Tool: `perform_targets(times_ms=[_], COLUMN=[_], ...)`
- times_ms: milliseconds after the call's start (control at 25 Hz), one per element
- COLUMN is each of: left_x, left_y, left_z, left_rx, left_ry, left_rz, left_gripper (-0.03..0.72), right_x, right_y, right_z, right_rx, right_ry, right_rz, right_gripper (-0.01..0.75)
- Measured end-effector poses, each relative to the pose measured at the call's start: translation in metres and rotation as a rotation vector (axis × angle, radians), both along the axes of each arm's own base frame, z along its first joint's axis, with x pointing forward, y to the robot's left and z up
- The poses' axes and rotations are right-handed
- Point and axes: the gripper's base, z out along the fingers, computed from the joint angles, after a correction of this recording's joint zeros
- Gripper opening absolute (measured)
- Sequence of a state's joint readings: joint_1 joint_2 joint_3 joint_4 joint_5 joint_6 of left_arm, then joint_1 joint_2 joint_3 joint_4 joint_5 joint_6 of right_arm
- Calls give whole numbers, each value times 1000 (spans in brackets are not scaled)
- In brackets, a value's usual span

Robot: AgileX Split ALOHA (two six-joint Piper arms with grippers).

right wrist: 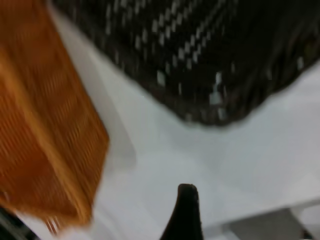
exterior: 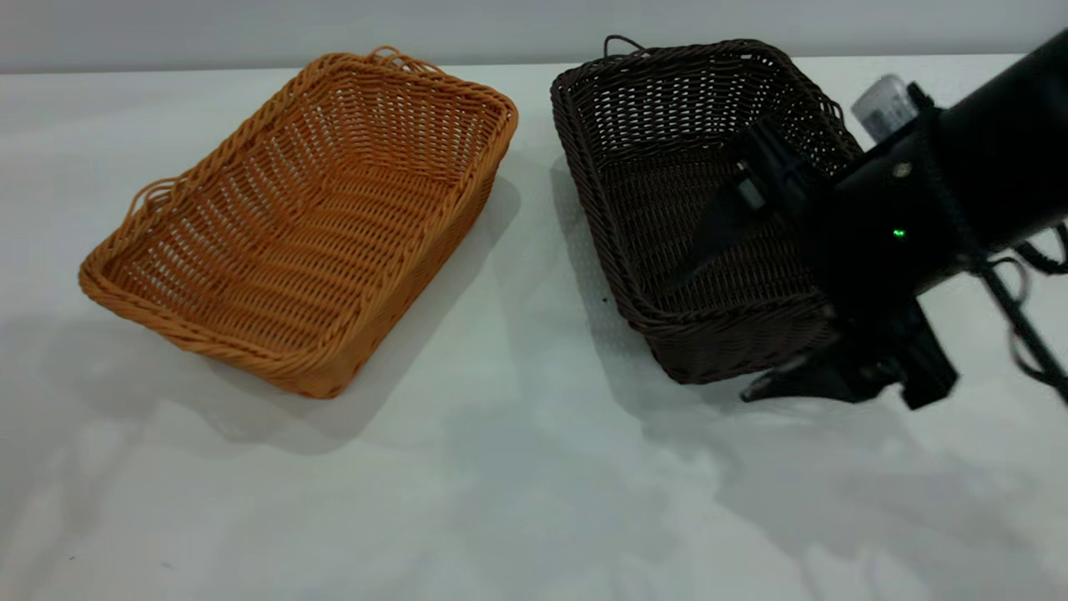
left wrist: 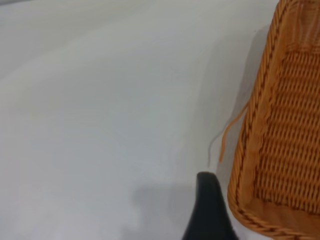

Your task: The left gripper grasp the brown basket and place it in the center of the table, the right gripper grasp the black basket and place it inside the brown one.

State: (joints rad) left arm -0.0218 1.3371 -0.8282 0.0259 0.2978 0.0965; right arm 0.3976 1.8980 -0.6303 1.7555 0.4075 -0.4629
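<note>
The brown basket [exterior: 300, 225] sat on the table [exterior: 517, 467] toward its left edge, beside the black basket [exterior: 667, 209] at mid-right; the right gripper [exterior: 734, 317] straddled the black basket's near right corner, fingers wide; the left gripper's finger [left wrist: 207, 210] was high above the table, spread unclear.

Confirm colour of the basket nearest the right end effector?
Very dark brown-black woven wicker; the black basket shows best in the exterior view.

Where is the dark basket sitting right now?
In the exterior view the black basket sits on the table, right of the brown basket and apart from it, with the right gripper at its near right corner.
</note>
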Motion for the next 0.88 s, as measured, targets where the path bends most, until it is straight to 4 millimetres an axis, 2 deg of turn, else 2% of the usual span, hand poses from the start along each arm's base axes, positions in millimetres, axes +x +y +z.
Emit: perform_targets(times_ms=[280,560,720,880], left_x=[7,15,38,72], left_y=[0,-1,-2,-6], left_z=[-15,-17,-24,-43], left_rx=[1,-2,-34,-43], left_ry=[56,39,62,140], left_rz=[0,0,17,13], left_gripper=[484,484,484,484], right_x=[31,33,35,35], right_y=[4,-9,-13,-14], right_z=[-23,-50,-57,-59], right_rx=[-45,-155,-189,-199], right_ry=[69,174,186,188], right_rz=[-191,-426,-487,-499], right_gripper=[591,591,591,591])
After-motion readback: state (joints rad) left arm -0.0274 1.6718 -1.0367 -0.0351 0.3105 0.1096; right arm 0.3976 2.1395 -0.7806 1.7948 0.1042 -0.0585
